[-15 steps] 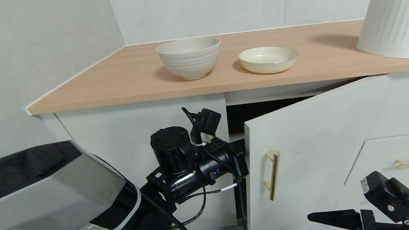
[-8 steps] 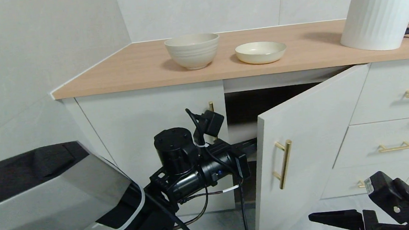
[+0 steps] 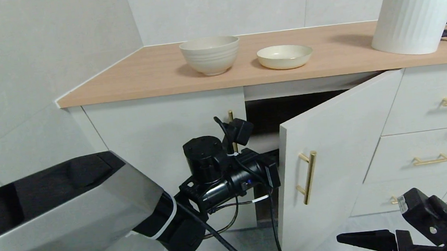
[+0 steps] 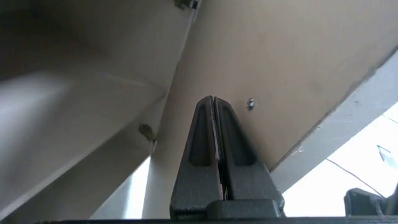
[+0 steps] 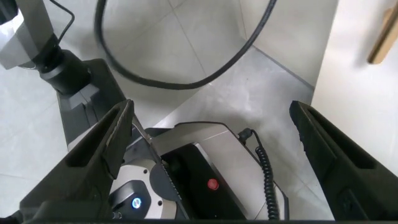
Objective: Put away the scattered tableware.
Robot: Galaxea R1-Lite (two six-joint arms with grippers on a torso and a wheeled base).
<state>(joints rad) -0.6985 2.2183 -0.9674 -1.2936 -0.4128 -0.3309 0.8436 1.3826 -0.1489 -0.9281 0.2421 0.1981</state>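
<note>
Wooden counter [image 3: 142,80] holds the bowl [image 3: 210,55] and, right of it, the small dish [image 3: 284,56], neither put away; cupboard door [image 3: 341,131] below stands ajar; left gripper [image 4: 212,106], fingers pressed together, sits behind its near edge; right gripper [image 5: 210,109] hangs low, fingers wide

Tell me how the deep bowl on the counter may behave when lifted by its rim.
The deep bowl looks like glazed ceramic, so probably rigid, fairly heavy and breakable. Its smooth rim may slip; its narrow foot could let it tip.
</note>
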